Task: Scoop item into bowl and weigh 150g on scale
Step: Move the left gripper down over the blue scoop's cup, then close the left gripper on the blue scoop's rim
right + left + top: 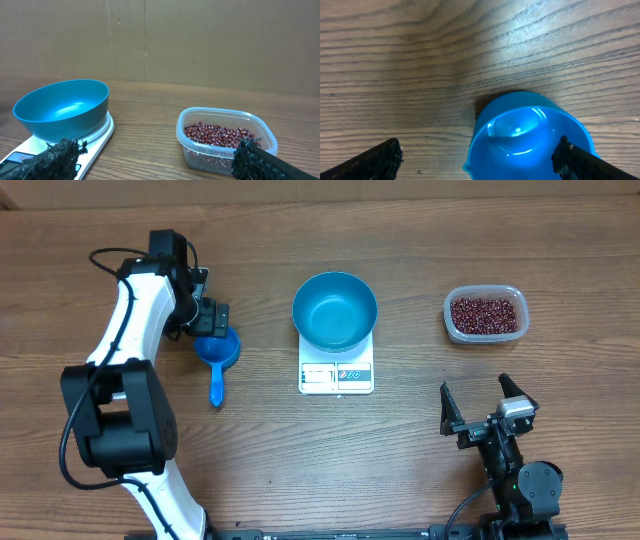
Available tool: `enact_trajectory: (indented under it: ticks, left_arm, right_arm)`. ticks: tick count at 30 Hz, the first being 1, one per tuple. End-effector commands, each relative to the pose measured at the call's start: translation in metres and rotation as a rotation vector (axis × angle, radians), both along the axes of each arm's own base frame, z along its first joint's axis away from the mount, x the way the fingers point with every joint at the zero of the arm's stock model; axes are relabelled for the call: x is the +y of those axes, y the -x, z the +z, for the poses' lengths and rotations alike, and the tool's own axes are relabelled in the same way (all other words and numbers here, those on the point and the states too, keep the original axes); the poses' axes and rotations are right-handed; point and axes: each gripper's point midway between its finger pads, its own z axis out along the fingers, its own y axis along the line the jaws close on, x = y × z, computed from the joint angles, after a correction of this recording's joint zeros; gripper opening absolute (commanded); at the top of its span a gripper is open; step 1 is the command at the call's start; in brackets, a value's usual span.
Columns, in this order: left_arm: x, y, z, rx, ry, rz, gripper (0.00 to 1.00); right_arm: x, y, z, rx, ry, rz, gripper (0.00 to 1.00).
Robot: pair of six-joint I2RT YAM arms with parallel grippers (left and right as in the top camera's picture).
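The blue bowl [335, 310] stands empty on the white scale [336, 377] at mid-table. Dark red-brown beans [485, 314] fill a clear plastic tub [450, 320] to the right. A small blue scoop [217, 352] lies left of the scale, handle toward the front. My left gripper [213, 328] hangs open just over the scoop's cup [530, 135], one fingertip [577, 162] over the cup's right side and the other over bare wood. My right gripper [487, 405] is open near the front right, empty. It faces the bowl [62, 107], the scale [92, 140] and the beans [220, 135].
A brown cardboard wall [200, 40] stands behind the table. Bare wooden tabletop [400, 470] lies between the scale and my right gripper. The tub [225, 145] sits just ahead of my right gripper's right finger.
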Motion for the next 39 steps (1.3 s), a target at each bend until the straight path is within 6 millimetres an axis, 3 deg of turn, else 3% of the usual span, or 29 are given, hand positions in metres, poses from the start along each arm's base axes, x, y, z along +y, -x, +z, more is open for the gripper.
enact_trajectory:
  ticks: [1,39]
  left_arm:
    - [-0.0001,-0.0035,-0.0086,0.017,0.009,-0.003,1.0]
    - [-0.0018,0.0019,-0.0116,0.043,0.011,-0.006,1.0]
  right_arm:
    - [0.0019,0.0004,-0.0018,-0.004,0.0,0.007,1.0]
    - [0.0019,0.0004,-0.0019,-0.004,0.0,0.007,1.0]
